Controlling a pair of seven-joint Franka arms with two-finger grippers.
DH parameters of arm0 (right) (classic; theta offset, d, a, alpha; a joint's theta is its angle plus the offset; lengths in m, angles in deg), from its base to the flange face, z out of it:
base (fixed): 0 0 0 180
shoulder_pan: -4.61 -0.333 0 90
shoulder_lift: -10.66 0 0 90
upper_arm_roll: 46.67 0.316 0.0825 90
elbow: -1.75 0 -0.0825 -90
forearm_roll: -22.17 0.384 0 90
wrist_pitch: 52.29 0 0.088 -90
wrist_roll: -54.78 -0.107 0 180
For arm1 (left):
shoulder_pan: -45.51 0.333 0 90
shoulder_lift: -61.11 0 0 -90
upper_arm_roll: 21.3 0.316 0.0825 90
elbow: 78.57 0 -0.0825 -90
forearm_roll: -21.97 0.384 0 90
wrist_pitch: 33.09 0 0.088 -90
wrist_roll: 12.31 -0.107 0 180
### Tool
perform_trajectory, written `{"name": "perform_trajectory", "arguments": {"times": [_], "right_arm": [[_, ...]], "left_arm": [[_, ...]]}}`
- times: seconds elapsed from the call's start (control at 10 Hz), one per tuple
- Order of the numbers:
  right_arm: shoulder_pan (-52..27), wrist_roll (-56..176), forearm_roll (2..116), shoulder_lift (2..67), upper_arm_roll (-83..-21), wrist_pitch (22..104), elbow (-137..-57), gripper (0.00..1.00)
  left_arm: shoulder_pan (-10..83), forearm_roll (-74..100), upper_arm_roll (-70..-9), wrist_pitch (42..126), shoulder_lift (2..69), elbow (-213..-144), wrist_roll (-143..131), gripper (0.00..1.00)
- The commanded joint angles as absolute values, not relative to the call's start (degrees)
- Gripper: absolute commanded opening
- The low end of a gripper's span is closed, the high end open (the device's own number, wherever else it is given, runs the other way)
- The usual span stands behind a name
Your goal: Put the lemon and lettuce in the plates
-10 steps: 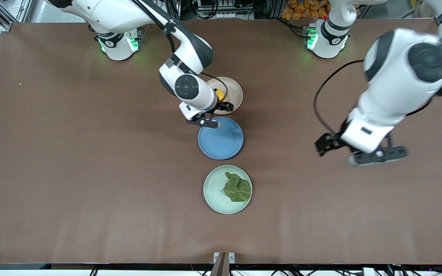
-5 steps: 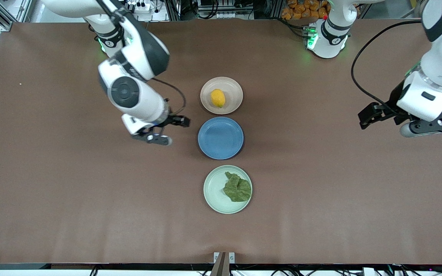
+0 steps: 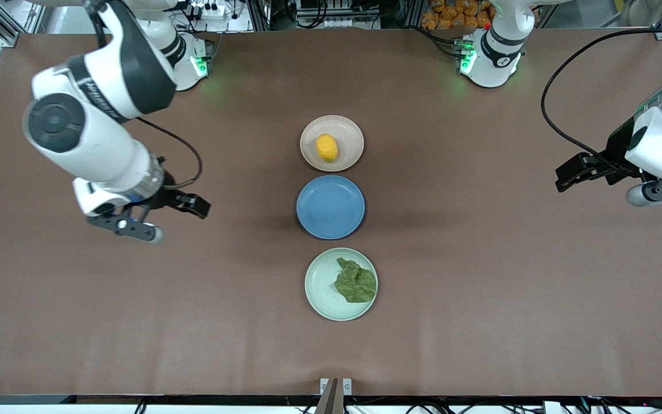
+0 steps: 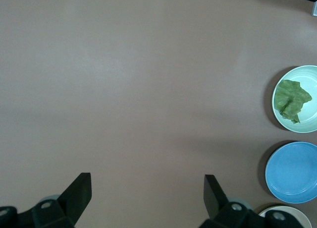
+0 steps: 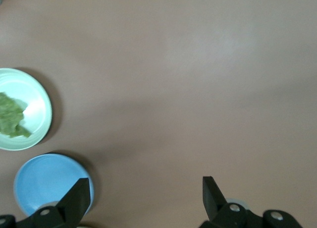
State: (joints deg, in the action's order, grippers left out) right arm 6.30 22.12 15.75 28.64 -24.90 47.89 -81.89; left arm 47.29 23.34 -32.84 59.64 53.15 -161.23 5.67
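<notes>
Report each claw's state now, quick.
Left claw: open, empty, over bare table.
Right claw: open, empty, over bare table.

Blue plate [image 3: 330, 207] at mid-table, round, shallow, bare of any load. Sits flat on brown table [image 3: 480, 299], casting a soft shadow toward the left arm's end. Shows too in left wrist view [image 4: 292, 172] and in right wrist view [image 5: 49, 183]. Along the table's edge nearest the front camera, a small grey bracket [image 3: 335, 387]. Past the edge by the bases, black cables, metal framing, a heap of orange objects [image 3: 456, 14].
</notes>
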Motion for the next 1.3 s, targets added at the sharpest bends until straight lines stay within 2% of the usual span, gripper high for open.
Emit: {"name": "perform_trajectory", "arguments": {"times": [0.0,0.2,0.5,0.7,0.8,1.2], "right_arm": [[6.54,32.34,15.67,23.87,-29.69,45.03,-82.8,1.0],[6.89,35.96,15.58,19.48,-32.24,40.1,-83.06,1.0],[7.51,36.76,15.58,15.51,-34.0,40.0,-83.15,1.0],[7.16,43.31,15.67,14.45,-36.89,40.08,-82.98,1.0],[6.98,44.75,15.67,13.57,-37.87,39.91,-83.06,1.0],[6.81,45.2,14.79,11.46,-40.16,39.38,-82.8,1.0]], "left_arm": [[49.02,21.88,-32.91,57.18,55.39,-162.68,4.04,1.0],[50.95,21.79,-32.99,56.48,57.14,-162.68,3.87,1.0],[50.79,20.21,-32.65,55.86,58.81,-162.94,3.69,1.0],[43.01,20.12,-23.99,53.16,60.49,-163.12,3.78,1.0],[42.09,19.43,-22.38,52.79,60.49,-163.03,3.6,1.0],[42.26,19.51,-22.8,51.65,61.28,-163.73,1.05,1.0]]}}
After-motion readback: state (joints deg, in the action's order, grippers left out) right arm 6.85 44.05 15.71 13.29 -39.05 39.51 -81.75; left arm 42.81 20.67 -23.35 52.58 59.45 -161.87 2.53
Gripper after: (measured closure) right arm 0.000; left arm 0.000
